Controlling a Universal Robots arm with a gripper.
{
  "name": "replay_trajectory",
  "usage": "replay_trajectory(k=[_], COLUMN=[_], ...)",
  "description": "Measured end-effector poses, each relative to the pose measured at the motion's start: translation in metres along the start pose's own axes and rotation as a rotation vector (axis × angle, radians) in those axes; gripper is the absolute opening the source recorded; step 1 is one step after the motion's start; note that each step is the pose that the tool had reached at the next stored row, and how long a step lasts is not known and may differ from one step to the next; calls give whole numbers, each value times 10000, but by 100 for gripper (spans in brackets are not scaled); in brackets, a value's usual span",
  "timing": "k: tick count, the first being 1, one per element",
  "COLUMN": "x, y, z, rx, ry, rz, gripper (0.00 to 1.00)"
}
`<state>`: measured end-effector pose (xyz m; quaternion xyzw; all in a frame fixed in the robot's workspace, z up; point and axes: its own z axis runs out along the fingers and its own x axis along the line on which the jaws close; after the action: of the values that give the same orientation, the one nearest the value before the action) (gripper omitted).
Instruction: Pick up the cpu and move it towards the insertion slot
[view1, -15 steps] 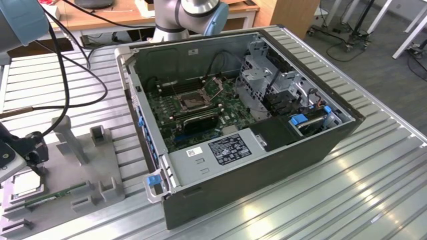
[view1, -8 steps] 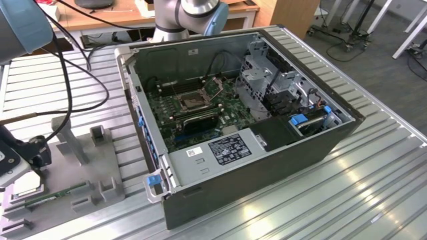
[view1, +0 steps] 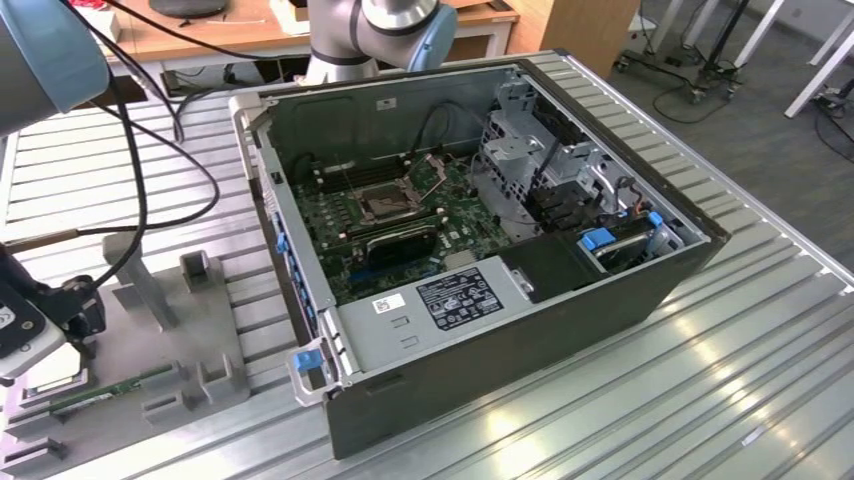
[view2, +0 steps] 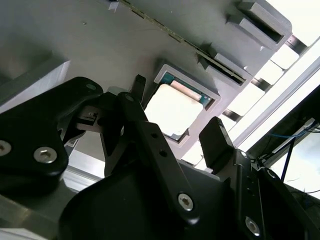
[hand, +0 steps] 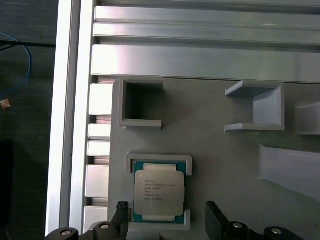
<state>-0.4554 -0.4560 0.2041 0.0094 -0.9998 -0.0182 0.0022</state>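
Note:
The cpu lies flat in a shallow square recess of a grey fixture plate, its silvery top up and a green rim showing around it. My gripper is open just above it, with one dark fingertip on each side of the chip and neither touching it. The second wrist view shows the same straddle: the cpu sits between the two fingers. The insertion slot is on the green board inside the open computer case, far toward the exterior view's right of my gripper.
The open computer case stands mid-table on ribbed aluminium. The fixture plate carries raised grey holders and a green memory stick. Black cables hang near the arm. The table edge runs close beside the cpu recess.

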Motion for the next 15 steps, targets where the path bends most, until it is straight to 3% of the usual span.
replay_trajectory(k=[7,15], x=[-1,-3], y=[54,87], z=[34,136], rx=[0,0], ry=[-1,-1], rz=[-1,-2], gripper=[71,71])
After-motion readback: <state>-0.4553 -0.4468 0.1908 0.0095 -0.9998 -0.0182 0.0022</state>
